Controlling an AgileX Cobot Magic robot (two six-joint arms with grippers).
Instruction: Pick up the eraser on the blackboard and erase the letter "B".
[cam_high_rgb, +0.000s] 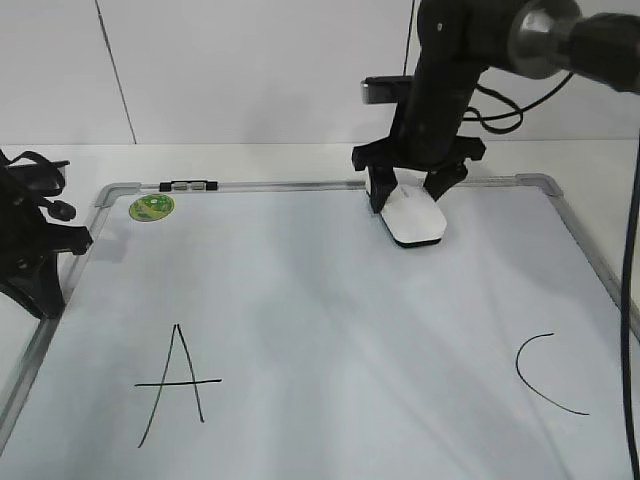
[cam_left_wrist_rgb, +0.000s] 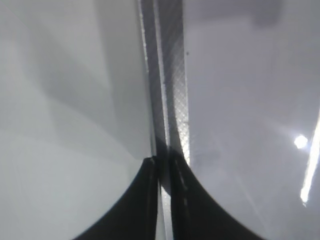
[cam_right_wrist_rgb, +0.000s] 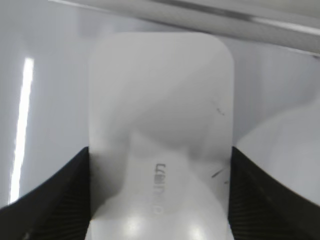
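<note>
The white eraser (cam_high_rgb: 415, 216) lies on the blackboard (cam_high_rgb: 320, 330) close to its far frame, right of centre. My right gripper (cam_high_rgb: 408, 192) reaches down over it. In the right wrist view the two black fingers (cam_right_wrist_rgb: 160, 155) press on both long sides of the eraser (cam_right_wrist_rgb: 160, 115). The board shows a letter "A" (cam_high_rgb: 178, 386) at the front left and a "C" (cam_high_rgb: 545, 375) at the front right. No letter "B" shows; the board between them is blank. My left gripper (cam_high_rgb: 72, 240) is shut and empty (cam_left_wrist_rgb: 162, 161) over the board's left frame.
A round green sticker (cam_high_rgb: 152, 207) and a small black-and-silver clip (cam_high_rgb: 188, 185) sit at the board's far left corner. The grey frame strip (cam_left_wrist_rgb: 167, 90) runs under the left gripper. A white table and wall lie beyond the board.
</note>
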